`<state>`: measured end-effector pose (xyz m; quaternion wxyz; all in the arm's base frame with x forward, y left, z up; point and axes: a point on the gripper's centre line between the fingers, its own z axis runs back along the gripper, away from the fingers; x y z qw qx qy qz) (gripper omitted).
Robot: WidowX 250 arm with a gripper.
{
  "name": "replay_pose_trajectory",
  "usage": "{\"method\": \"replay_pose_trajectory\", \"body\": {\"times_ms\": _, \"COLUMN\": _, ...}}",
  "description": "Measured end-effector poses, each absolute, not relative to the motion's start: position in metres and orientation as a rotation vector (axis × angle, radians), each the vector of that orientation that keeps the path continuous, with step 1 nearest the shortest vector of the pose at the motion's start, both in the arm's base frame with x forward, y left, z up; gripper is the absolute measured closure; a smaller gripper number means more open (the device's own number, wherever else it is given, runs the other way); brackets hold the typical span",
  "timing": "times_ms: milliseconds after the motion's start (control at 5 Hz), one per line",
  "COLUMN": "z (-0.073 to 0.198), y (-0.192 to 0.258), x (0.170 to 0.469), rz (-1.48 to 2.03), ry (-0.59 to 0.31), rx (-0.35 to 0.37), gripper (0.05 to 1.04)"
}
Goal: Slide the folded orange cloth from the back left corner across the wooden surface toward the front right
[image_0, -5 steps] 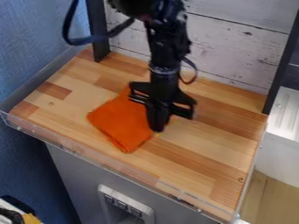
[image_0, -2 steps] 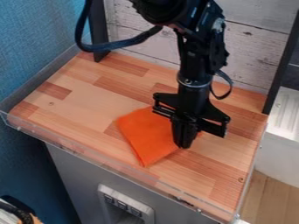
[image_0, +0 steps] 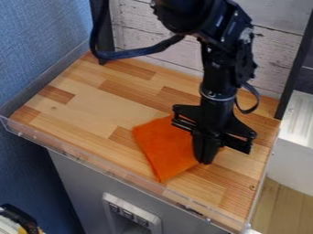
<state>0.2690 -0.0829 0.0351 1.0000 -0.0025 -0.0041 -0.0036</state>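
Orange cloth (image_0: 161,148) flat on the wooden tabletop (image_0: 92,107), closed gripper (image_0: 205,161) at its right side.

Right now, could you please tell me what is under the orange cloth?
The orange cloth lies on the wooden tabletop, whose boards show around its edges. Whatever is directly beneath it is covered, so I cannot tell.

We are seeing a lab-like robot station: robot arm (image_0: 214,75), black; worktop (image_0: 92,107), wooden, clear-rimmed; backboard (image_0: 159,27), whitewashed planks; wall (image_0: 36,45), blue, textured.
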Motion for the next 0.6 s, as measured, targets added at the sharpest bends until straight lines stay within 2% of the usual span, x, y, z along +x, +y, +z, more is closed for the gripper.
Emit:
{"method": "replay_pose_trajectory", "body": {"times_ms": 200, "z": 0.049, "y": -0.086, "x": 0.269, "rz": -0.011, "ry": 0.008, "rx": -0.001, "gripper": 0.841}}
{"method": "replay_pose_trajectory", "body": {"times_ms": 400, "z": 0.062, "y": -0.081, "x": 0.278, "rz": -0.025, "ry": 0.014, "rx": -0.003, "gripper": 0.583}}
{"method": "replay_pose_trajectory", "body": {"times_ms": 600, "z": 0.072, "y": -0.051, "x": 0.283, "rz": -0.016, "ry": 0.032, "rx": -0.004, "gripper": 0.284}}
